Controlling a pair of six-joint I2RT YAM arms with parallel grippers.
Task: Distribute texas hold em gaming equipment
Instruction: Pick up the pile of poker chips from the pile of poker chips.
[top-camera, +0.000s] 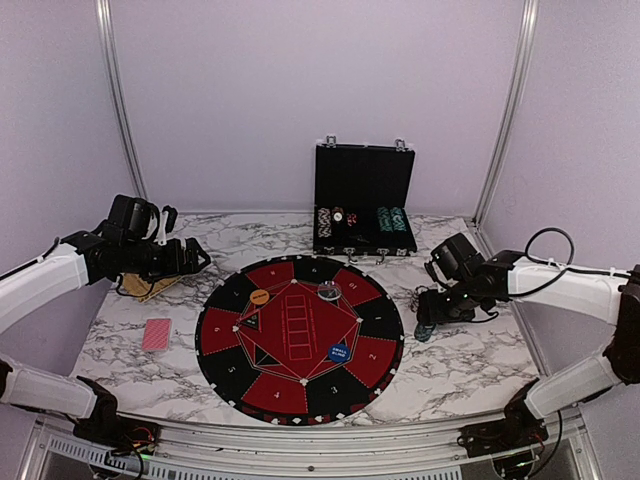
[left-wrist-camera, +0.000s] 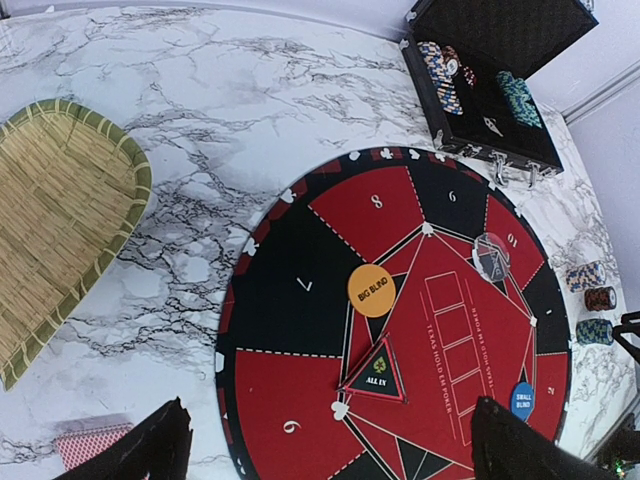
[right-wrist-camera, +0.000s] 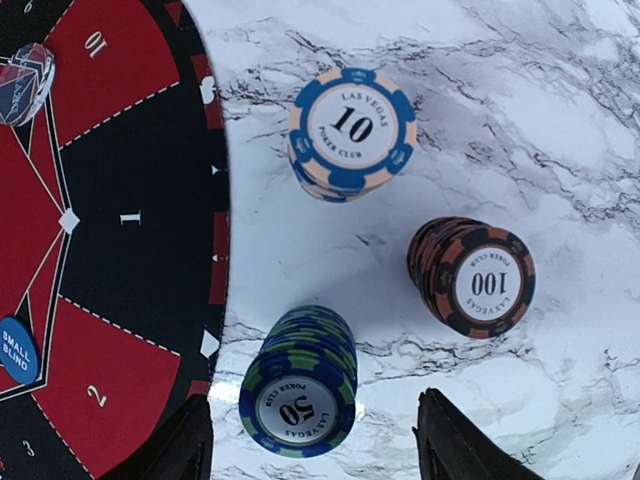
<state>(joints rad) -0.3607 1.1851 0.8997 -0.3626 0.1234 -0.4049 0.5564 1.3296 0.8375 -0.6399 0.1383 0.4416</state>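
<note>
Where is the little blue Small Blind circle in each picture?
Top external: the blue disc lies on the mat, lower right of its middle.
Left wrist: blue disc near the bottom right, on the mat.
Right wrist: blue disc at the left edge, partly cut off.
Shared landmark: the clear disc by wedge 10, in all three.

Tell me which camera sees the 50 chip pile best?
The right wrist view: the 50 chip pile is close, its number readable. The left wrist view shows it tiny, far off; the top view barely shows it.
</note>
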